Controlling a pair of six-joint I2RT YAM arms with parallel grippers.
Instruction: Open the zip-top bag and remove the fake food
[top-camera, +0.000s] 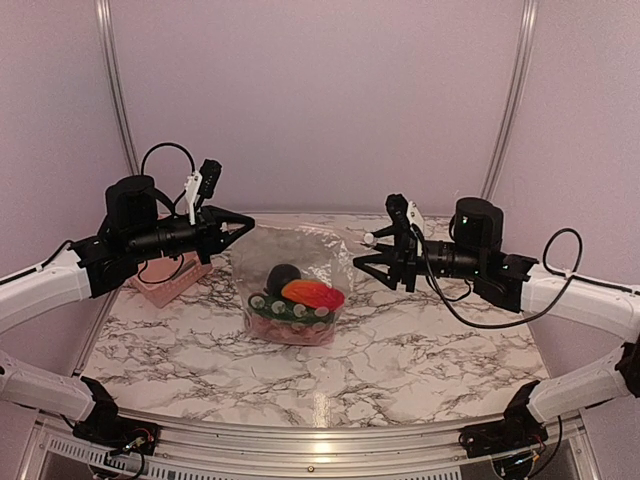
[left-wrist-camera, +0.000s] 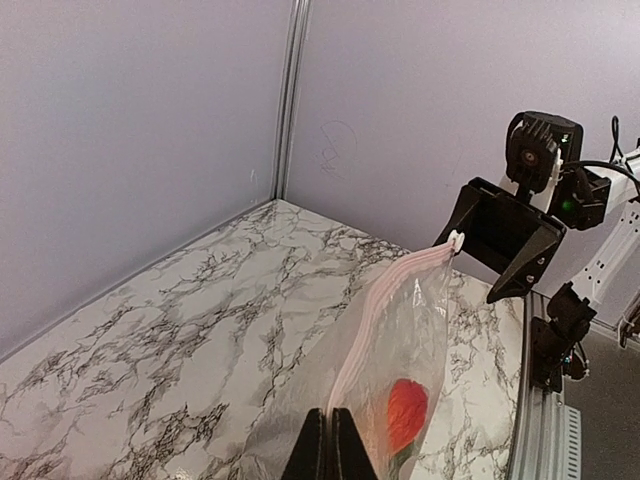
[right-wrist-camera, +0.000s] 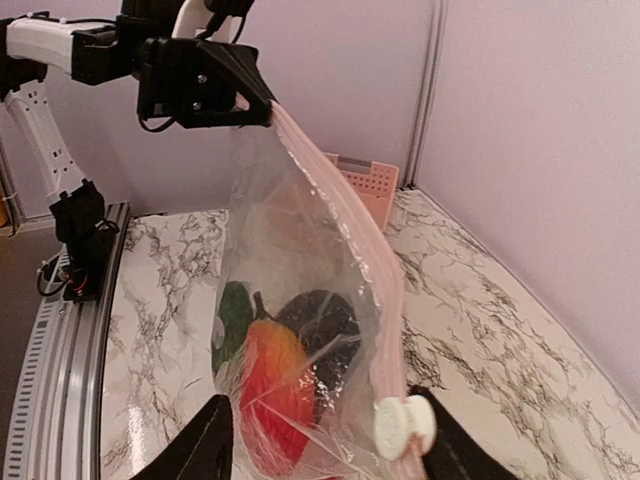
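Left fingers (left-wrist-camera: 316, 452) together, right fingers (right-wrist-camera: 200, 447) apart

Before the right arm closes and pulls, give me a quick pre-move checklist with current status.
1. Anchor: left gripper clamped on the zip edge of the zip-top bag: ok.
2. Target: white slider sits between the fingers of the right gripper: ok.
3. Grip: right jaws closed on the slider: not ok, they stand open.
4. Zip opened: cannot tell; the strip looks pressed together where visible.
5. Load: fake food low inside the bag: ok.
6. Clearance: pink basket apart from the bag: ok.
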